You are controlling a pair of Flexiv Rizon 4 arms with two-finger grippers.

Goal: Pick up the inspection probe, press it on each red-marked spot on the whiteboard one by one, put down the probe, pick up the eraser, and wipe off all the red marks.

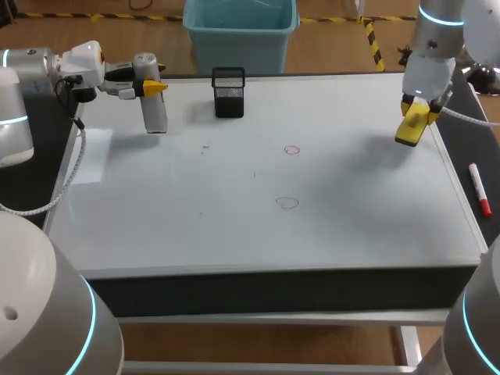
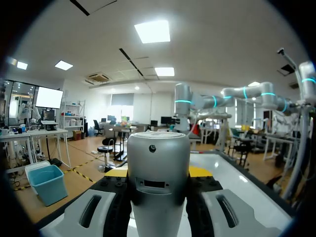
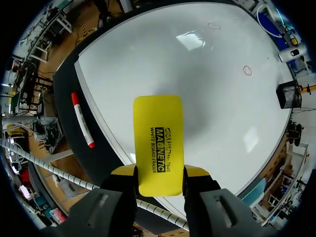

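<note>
Whiteboard (image 1: 195,219) covers nearly the whole tabletop and fills the centre of the head view.

Left arm (image 1: 35,70) comes in at upper left and runs level. Left gripper (image 1: 154,87) is clamped on the probe (image 1: 155,113), a silver cylinder held upright. In the left wrist view one finger sits on each side of the cylinder. The probe's lower end is over the board's upper-left corner. Can't tell if it touches the surface.

Right arm (image 1: 430,55) comes down at upper right. Right gripper (image 3: 159,171) is closed on the eraser (image 1: 412,125), a yellow block pinched from both sides at its near end. In the right wrist view the rest of the block sticks out ahead of the fingers. It is tilted and held above the board's upper-right area, with a soft shadow on the board just to its left.

Only container on the table is a black mesh holder (image 1: 228,92), upright at top centre by the board's far edge. It is just right of the probe and not touching it. The inside reads dark, so I can't tell what it holds.

Marker (image 1: 478,186) has a white barrel with red ends. It lies on the dark strip off the board's right edge, at the far right of the frame.

There are two red marks, both small open circles. Upper red circle (image 1: 292,150) is just right of centre. Lower red circle (image 1: 287,203) is below it. Both are well apart from the probe and the eraser.
</note>
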